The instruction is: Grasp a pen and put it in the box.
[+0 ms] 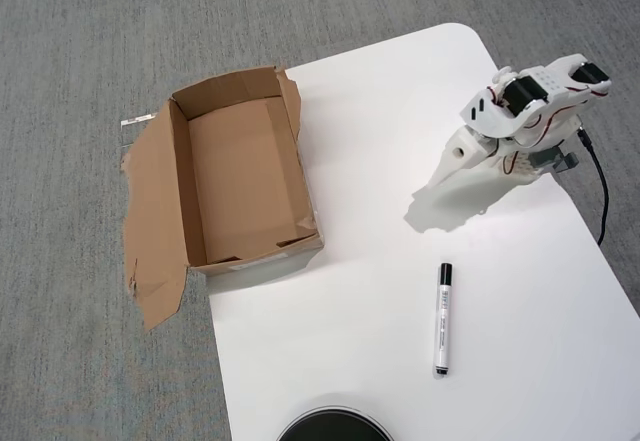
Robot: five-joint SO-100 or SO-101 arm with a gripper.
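From the overhead view I see the white table set on grey carpet, with my arm folded up near the table's upper right corner. The gripper points down and to the left, its tip close above the tabletop, casting a soft shadow beneath it. I cannot tell whether the jaws are parted or closed; from above the white fingers merge into one shape.

The pen lies flat on the table below the gripper and well apart from it, nearly vertical in the picture, black cap toward the arm and black end toward the bottom edge.

The box sits at the table's left edge, partly overhanging the carpet, open side up. Its large flap splays flat to the left.

A black round object shows at the bottom edge.

A black cable runs down past the table's right edge.
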